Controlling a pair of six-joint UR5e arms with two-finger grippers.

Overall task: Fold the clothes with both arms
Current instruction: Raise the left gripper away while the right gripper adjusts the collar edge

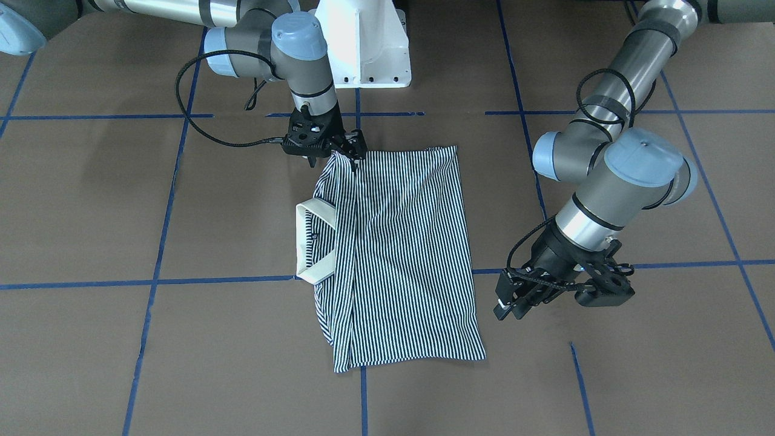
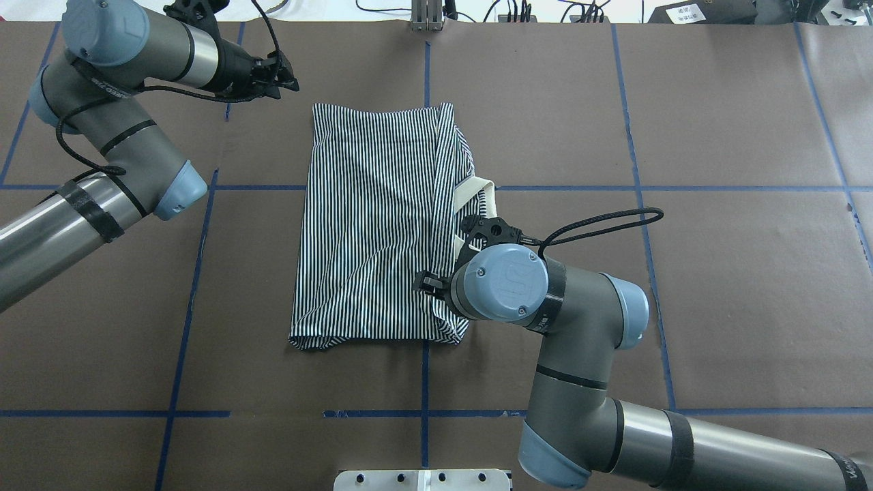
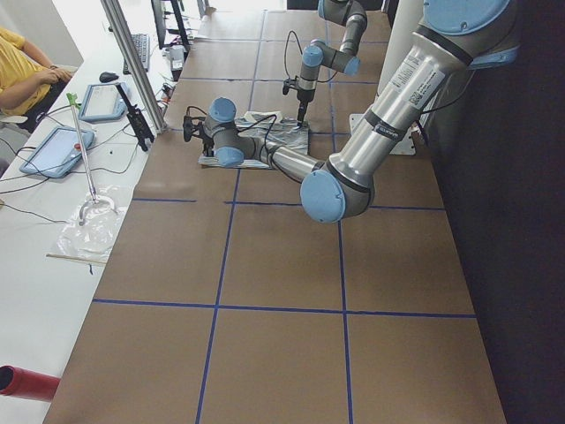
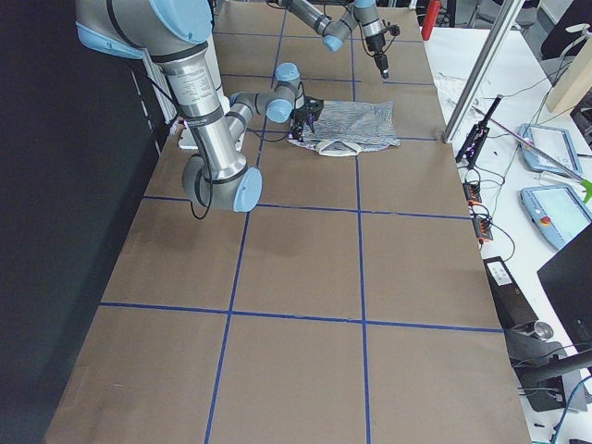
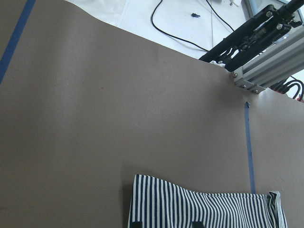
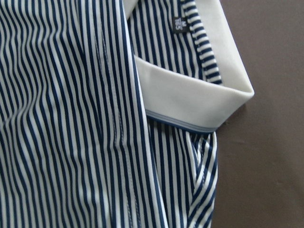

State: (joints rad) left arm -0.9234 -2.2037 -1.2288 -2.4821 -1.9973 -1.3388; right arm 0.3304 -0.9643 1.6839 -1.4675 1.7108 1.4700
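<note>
While the left arm waits at the far side, the work sits at the edge nearest the robot. The right gripper [image 1: 354,151] is down on the near corner of the polo shirt [image 2: 368,225], on its collar side. Its fingers are wide open at the striped cloth, with none of it in their grip. The overhead view hides that spot under the wrist.

Beyond it, the shirt lies flat in the middle of the table as a rough rectangle, its long sides already turned in. The cream collar [image 6: 190,104] pokes out from the edge on the robot's right, and the opposite edge lies to its left.

Farther on, past the shirt's far edge and off its far-left corner, the left gripper [image 2: 286,75] hovers clear of the cloth. It is released and holds nothing; its wrist view shows two fingertips apart, above bare table and the striped edge.

I judge the side folds done and a crosswise fold just starting, with no corner taken yet. The next move likely calls for the right gripper to close on its corner and the left gripper to descend on the far edge and pinch a matching corner. Both arms can then carry the cloth over evenly without skewing it.
</note>
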